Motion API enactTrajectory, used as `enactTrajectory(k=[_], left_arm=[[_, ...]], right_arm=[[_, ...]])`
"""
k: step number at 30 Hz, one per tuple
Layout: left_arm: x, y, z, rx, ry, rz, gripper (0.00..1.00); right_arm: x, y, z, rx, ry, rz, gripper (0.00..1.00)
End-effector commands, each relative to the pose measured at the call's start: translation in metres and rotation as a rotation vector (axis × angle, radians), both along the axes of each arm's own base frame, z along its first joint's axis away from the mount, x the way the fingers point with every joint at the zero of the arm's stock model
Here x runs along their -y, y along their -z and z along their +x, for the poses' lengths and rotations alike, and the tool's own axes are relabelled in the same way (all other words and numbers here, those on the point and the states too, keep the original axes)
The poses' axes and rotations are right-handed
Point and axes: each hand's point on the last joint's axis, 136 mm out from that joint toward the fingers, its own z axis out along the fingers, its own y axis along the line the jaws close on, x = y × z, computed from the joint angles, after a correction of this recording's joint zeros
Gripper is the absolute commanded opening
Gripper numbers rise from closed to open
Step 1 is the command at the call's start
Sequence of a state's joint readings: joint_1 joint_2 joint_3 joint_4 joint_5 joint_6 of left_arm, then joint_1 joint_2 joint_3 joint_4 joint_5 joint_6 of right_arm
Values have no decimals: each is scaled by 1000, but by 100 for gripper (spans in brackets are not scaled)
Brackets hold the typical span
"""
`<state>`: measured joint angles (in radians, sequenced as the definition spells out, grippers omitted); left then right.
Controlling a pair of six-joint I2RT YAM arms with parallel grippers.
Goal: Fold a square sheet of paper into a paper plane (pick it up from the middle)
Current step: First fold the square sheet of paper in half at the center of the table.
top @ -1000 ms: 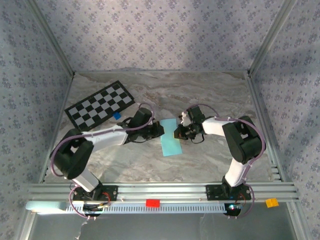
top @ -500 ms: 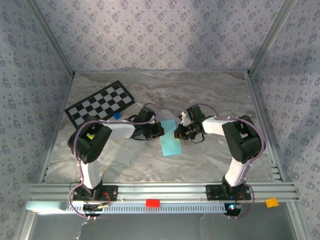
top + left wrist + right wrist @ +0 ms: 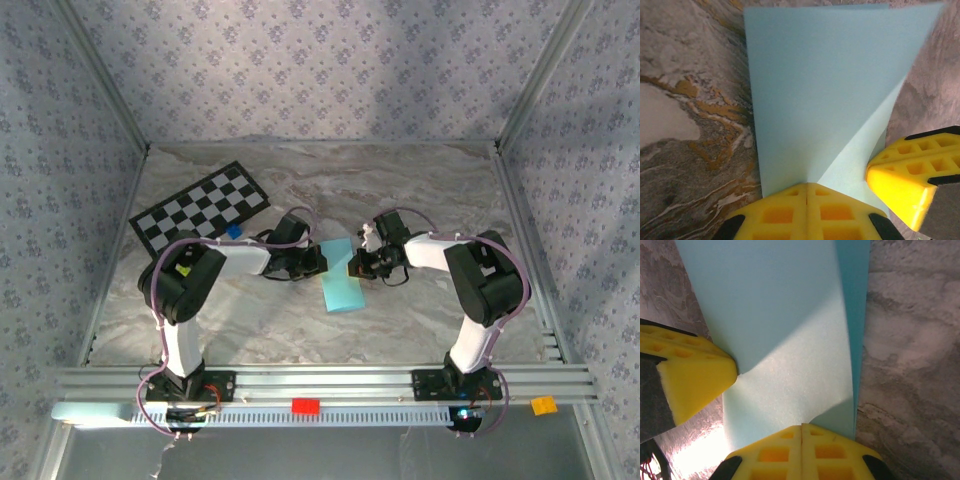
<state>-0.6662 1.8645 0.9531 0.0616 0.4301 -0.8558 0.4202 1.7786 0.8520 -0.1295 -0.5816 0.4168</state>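
The light sky-blue sheet of paper [image 3: 343, 285] lies mid-table as a narrow doubled strip. My left gripper [image 3: 322, 262] comes at its upper part from the left, and my right gripper [image 3: 353, 266] from the right, close together. In the left wrist view a shadow's edge crosses the paper [image 3: 820, 90] along a diagonal that starts at the seam of my shut left gripper [image 3: 806, 186], which is set on top of the paper's near edge. In the right wrist view my right gripper [image 3: 801, 427] is shut, its tips set on top of the paper [image 3: 790, 370], above a darker lower layer [image 3: 856, 315].
A black-and-white checkerboard card [image 3: 200, 212] lies at the back left, with a tiny dark-blue block [image 3: 234, 231] by its near corner. Patterned walls close in three sides. A red piece [image 3: 305, 406] and an orange piece [image 3: 543, 405] sit at the front rail.
The left arm's elbow has swung up and inward, and its gripper has edged slightly right at the paper. The right arm and the paper have barely moved.
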Motion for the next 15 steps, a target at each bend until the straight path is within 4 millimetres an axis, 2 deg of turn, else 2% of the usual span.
enactTrajectory(k=[1, 5, 11, 15], left_arm=[[0, -23, 13, 45, 13, 4, 6], [2, -20, 24, 42, 12, 4, 6], [-8, 12, 23, -26, 4, 25, 5], [-16, 23, 25, -44, -20, 35, 5]], right_arm=[[62, 67, -44, -188, 51, -320, 0], [62, 67, -44, -187, 51, -318, 0], [62, 68, -45, -188, 52, -319, 0], [65, 69, -47, -190, 56, -325, 0]])
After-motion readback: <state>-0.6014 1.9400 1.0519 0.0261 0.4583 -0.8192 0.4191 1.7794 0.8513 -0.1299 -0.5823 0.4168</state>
